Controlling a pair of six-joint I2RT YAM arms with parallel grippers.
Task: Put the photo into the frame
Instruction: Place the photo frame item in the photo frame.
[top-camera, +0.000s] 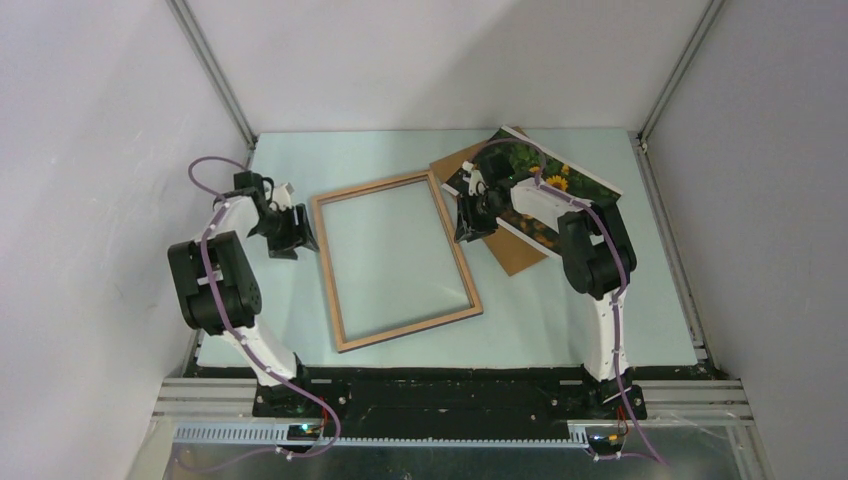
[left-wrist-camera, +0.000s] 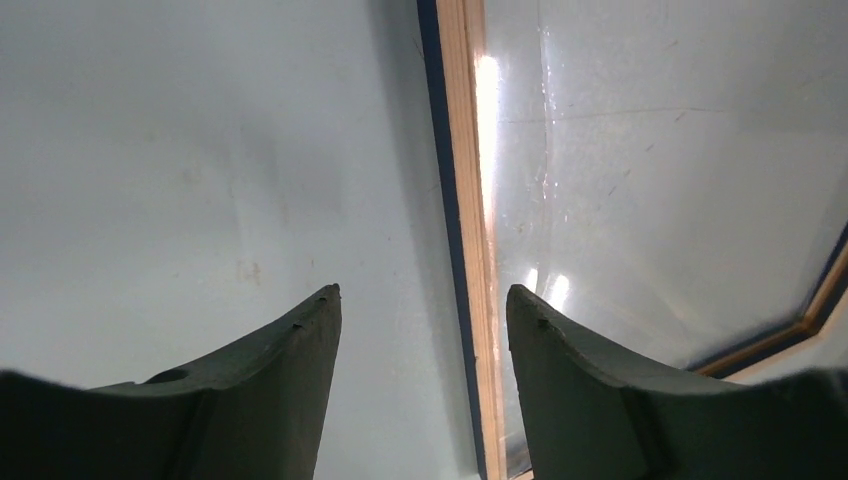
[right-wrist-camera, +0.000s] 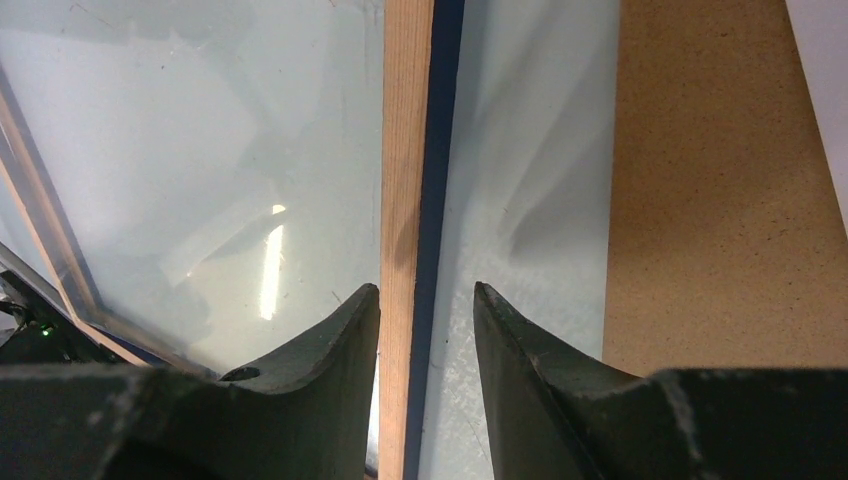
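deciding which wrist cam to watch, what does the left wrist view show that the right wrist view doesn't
Only the left wrist view: the left gripper, open. Only the right wrist view: the right gripper and the flat brown backing board. Both: a rail of the thin light-wood picture frame, dark blue on its side, lying between the fingers, its clear pane, and the pale table.

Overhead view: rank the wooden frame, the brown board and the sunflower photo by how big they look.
1. Light-wood rectangular picture frame, clearly largest.
2-3. Sunflower print photo and plain brown backing board: both partly covered, so I can't rank them.
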